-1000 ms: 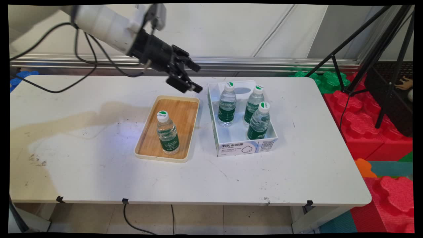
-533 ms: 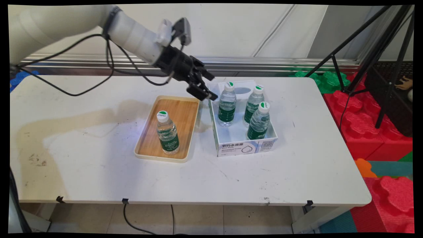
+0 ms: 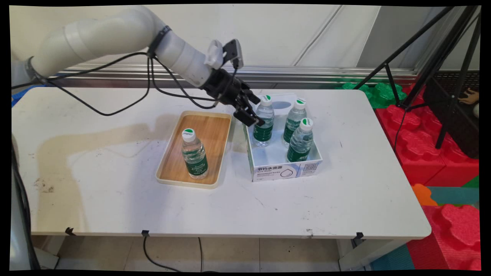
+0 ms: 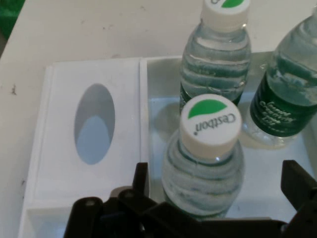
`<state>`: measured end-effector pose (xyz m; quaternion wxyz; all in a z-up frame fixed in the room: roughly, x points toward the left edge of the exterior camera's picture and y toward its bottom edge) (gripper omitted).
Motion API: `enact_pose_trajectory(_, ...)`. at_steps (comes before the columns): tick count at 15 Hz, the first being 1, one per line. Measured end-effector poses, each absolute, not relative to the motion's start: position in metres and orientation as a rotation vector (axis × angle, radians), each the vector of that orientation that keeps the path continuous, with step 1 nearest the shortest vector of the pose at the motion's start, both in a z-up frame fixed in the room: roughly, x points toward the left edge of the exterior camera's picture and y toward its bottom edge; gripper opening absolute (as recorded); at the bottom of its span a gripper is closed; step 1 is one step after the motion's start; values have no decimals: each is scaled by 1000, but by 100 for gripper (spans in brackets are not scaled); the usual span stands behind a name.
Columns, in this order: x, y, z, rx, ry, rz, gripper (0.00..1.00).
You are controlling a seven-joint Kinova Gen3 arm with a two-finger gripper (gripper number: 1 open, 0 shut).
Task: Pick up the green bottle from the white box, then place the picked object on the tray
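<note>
Reaching farther right than a moment ago, the gripper [image 3: 256,111] now hovers open astride the nearest bottle [image 4: 208,158] in the white box [image 3: 268,163], fingers unclosed. Two more bottles [image 3: 300,140] stand beside it; another [image 3: 194,154] sits on the wooden tray [image 3: 213,134].

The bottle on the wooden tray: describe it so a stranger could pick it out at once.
On the white table, left of the white box that holds three bottles, lies a wooden tray. The bottle stands upright near the tray's front end. Same clear body, green label and white cap as the others, but it stands alone.
</note>
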<state>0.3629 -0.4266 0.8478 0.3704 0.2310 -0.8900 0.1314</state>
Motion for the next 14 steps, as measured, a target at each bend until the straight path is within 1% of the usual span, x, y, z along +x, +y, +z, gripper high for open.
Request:
enact_pose_trajectory(5,348,-446,826,601,-2299,320,100)
enact_pose_trajectory(11,338,-458,815,607,-2297,307,100)
enact_pose_trajectory(12,337,-460,814,608,-2295,303,0)
enact_pose_trajectory(14,336,-462,813,608,-2291,297,0)
